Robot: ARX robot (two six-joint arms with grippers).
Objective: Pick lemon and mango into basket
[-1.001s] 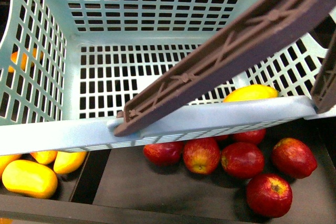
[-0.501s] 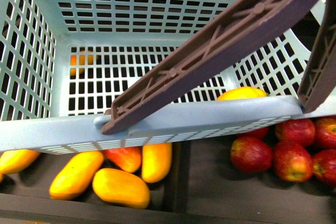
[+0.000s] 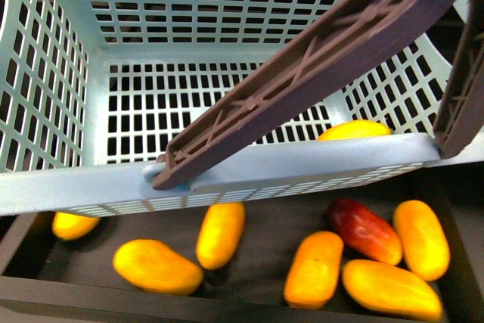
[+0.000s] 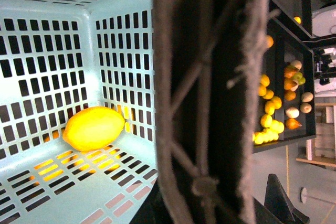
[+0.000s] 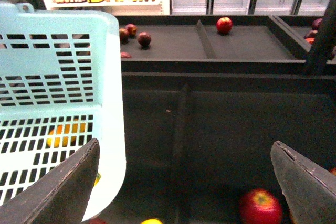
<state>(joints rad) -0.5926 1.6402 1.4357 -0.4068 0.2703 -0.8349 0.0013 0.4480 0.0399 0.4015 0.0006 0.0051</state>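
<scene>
Front view first: the lemon [image 3: 355, 128] already lies in the pale-blue basket [image 3: 91, 187], against its near wall. Below it, in the black bin [image 3: 45, 262], several mangoes lie close together; each looks smooth, firm, fairly heavy and a bit slippery, so we'd pinch it across its slim middle. Left wrist view: the lemon sits in the basket's corner and the brown handle [image 4: 210, 98] fills the frame, so we cannot tell how the left gripper stands. Right wrist view: the right gripper [image 5: 184, 144] is spread wide and empty, just beside the basket.
</scene>
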